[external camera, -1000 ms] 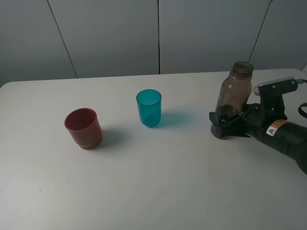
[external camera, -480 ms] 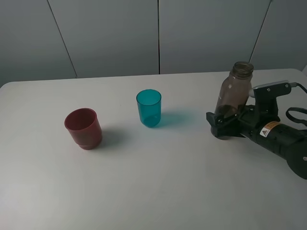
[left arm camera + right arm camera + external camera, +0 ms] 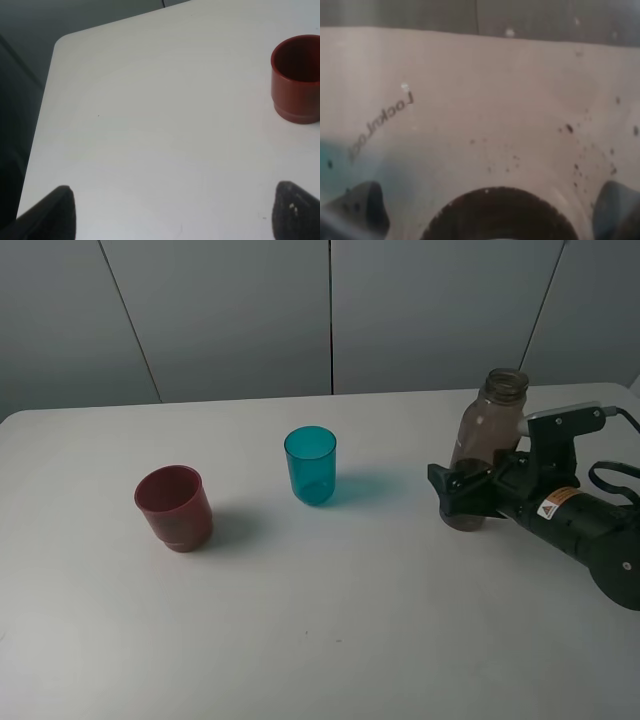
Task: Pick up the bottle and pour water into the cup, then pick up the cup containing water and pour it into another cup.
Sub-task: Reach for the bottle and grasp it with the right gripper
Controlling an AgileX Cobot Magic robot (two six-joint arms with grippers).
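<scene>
The bottle (image 3: 492, 425), smoky brown and uncapped, stands upright at the table's right. My right gripper (image 3: 466, 492) is open, its jaws on either side of the bottle's lower body. In the right wrist view the bottle (image 3: 495, 110) fills the picture between the fingertips (image 3: 365, 205). The cup (image 3: 311, 466), teal and translucent, stands near the middle of the table. Another cup (image 3: 175, 507), dark red, stands on the left and shows again in the left wrist view (image 3: 297, 77). My left gripper (image 3: 172, 215) is open over bare table, well short of the red cup.
The white table (image 3: 330, 630) has its rounded left corner and edge (image 3: 47, 115) near my left gripper. Grey wall panels (image 3: 230, 310) rise behind the table. The right arm's black body (image 3: 585, 530) lies low over the table's right side.
My right gripper has slid left along the table, further around the bottle's lower body, staying open. The bottle and both cups have not moved.
</scene>
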